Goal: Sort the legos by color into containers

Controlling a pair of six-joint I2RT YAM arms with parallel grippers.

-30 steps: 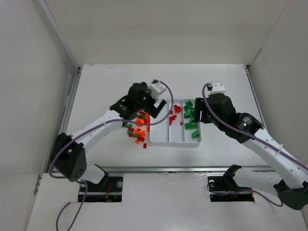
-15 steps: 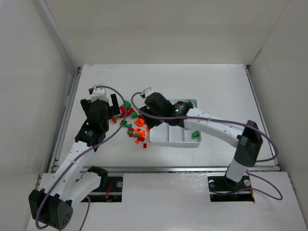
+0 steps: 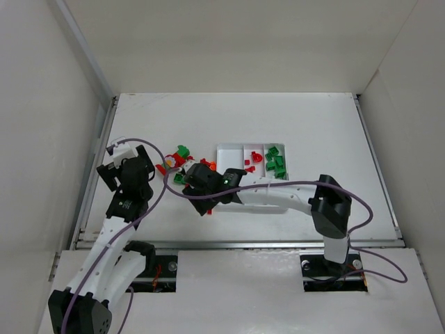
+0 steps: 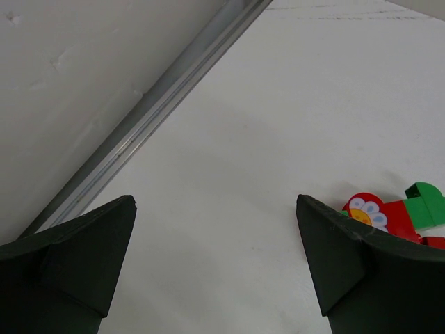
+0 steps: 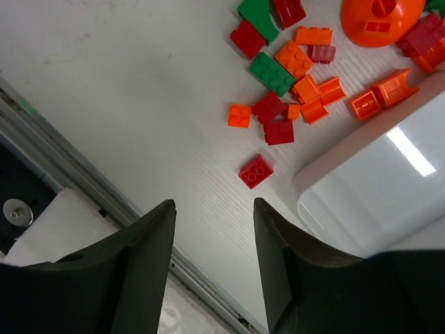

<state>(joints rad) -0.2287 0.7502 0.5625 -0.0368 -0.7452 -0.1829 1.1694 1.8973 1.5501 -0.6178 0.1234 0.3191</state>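
Observation:
The white tray [image 3: 235,148] has red legos [image 3: 254,158] in its middle container and green legos [image 3: 276,161] in its right one. Loose red, green and orange legos [image 3: 177,158] lie left of the tray. My right gripper [image 3: 203,202] reaches across the tray's left end and hangs open above bare table [image 5: 214,204]. A single red brick [image 5: 255,171] lies just ahead of its fingers, and past it is a scatter of bricks [image 5: 288,59]. My left gripper [image 3: 125,167] stands wide open over bare table [image 4: 215,202], left of the pile. A red flower piece [image 4: 368,212] shows beside its right finger.
A metal rail [image 4: 160,118] runs along the table's left edge, close to the left gripper. The near edge rail [image 5: 62,174] lies below the right gripper. A rounded tray corner [image 5: 375,181] sits right of the right fingers. An orange cone piece [image 5: 381,17] lies by the pile.
The left arm has pulled back from the pile toward the left rail. The right arm has swung from the tray's right side across to the pile, and its jaws have narrowed.

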